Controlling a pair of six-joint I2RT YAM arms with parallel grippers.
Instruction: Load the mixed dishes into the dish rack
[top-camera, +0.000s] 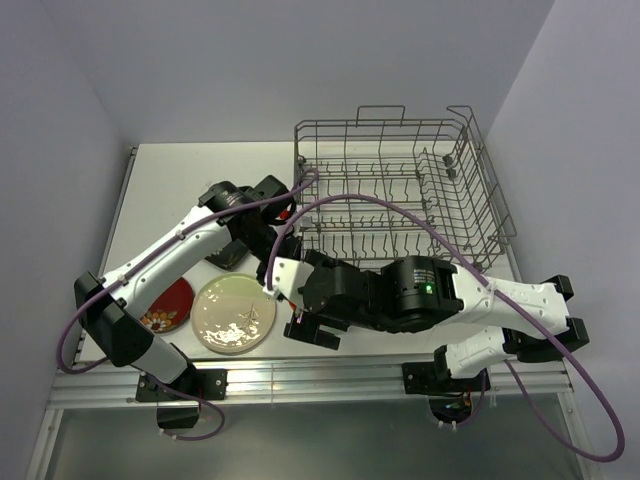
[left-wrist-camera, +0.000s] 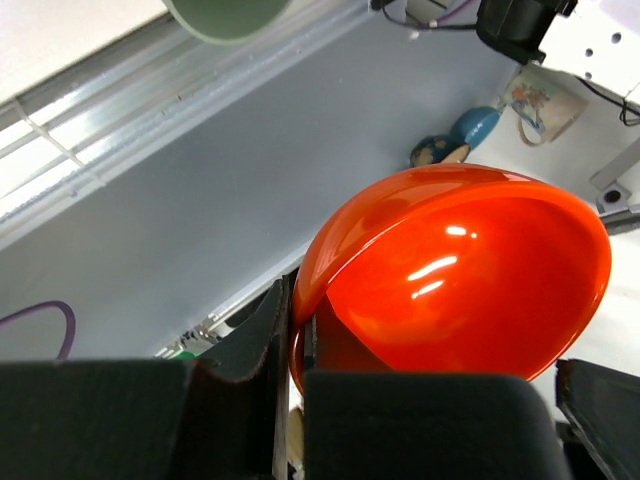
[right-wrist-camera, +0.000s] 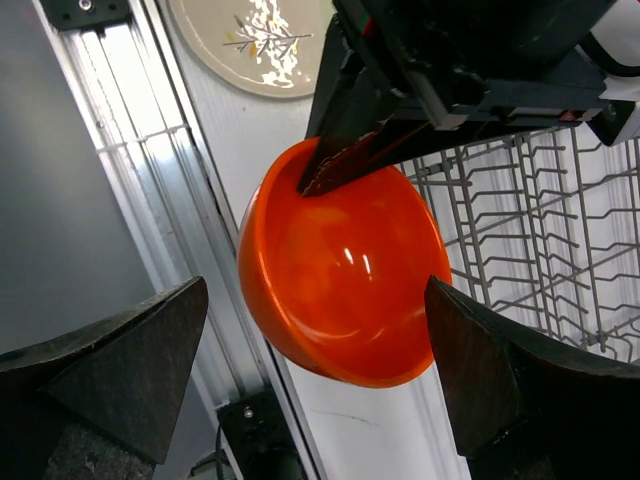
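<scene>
My left gripper (left-wrist-camera: 295, 350) is shut on the rim of the small orange bowl (left-wrist-camera: 460, 270) and holds it in the air, tilted. The bowl (right-wrist-camera: 340, 280) hangs between the wide-open fingers of my right gripper (right-wrist-camera: 316, 300), which touch nothing. In the top view the left gripper (top-camera: 283, 215) is by the dish rack's (top-camera: 400, 190) near left corner, and the right gripper (top-camera: 300, 310) covers the bowl. The cream plate (top-camera: 233, 313) and the red plate (top-camera: 168, 305) lie on the table. The black plate (top-camera: 228, 257) lies partly under the left arm. The pale green cup (left-wrist-camera: 225, 12) shows only at a frame edge.
An aluminium rail (top-camera: 300, 375) runs along the table's near edge. Walls close in the left, back and right. The rack (right-wrist-camera: 520, 220) holds no dishes that I can see. A printed mug (left-wrist-camera: 540, 100) and a blue object (left-wrist-camera: 475, 125) lie beyond the table.
</scene>
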